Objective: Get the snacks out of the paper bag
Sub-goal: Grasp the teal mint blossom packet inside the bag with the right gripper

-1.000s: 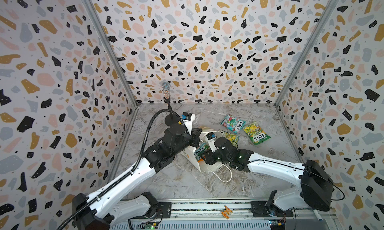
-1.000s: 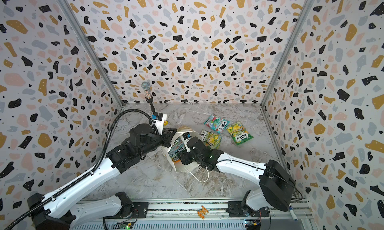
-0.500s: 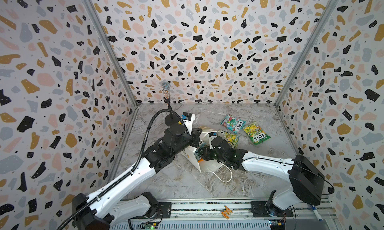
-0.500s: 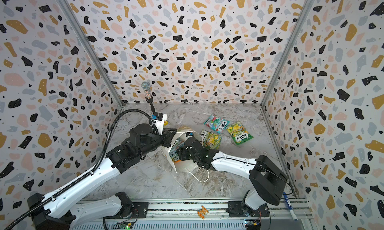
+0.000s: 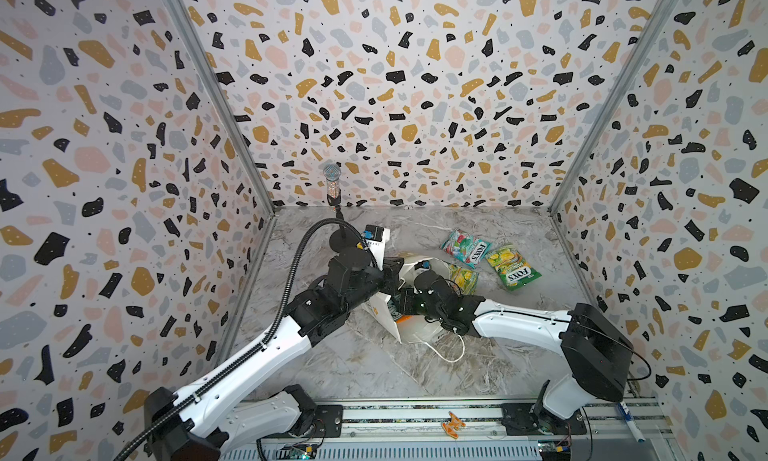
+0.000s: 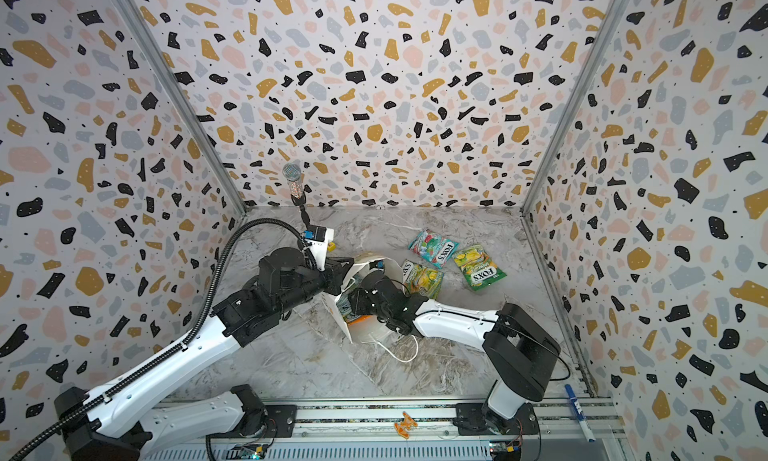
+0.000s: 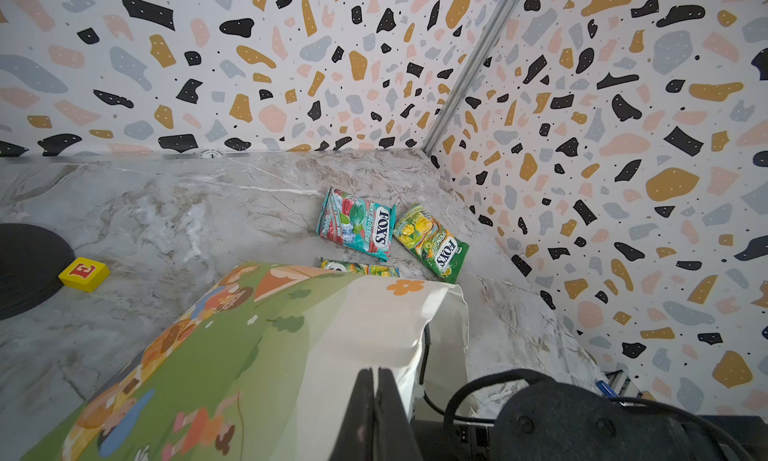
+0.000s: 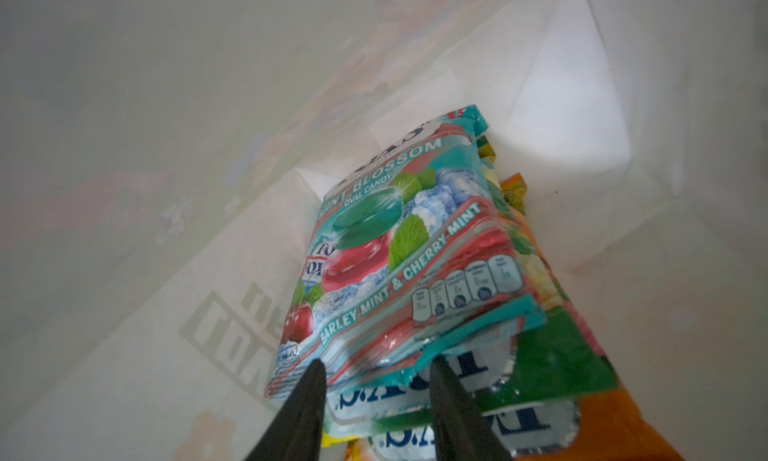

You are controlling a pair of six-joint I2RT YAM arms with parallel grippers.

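The glossy teal candy packet (image 8: 407,247) is found lengthwise just ahead of the parted right jaws inside the white paper bag (image 7: 257,334), the left jaws shut at the bag's edge.

Marble counter (image 5: 374,367) carries the paper bag (image 7: 249,346) on its side, around the right claw (image 8: 374,361). Beyond the left claw (image 7: 376,375) lie a teal packet (image 5: 465,247), a green-yellow packet (image 5: 513,268) and a third packet (image 5: 464,277); yellow cube (image 7: 84,274) nearby

Teal packet (image 7: 356,224): "FOX'S", "MINT BLOSSOM" (green packet (image 7: 430,242): "FOX'S"); yellow cube (image 7: 84,273): "E".
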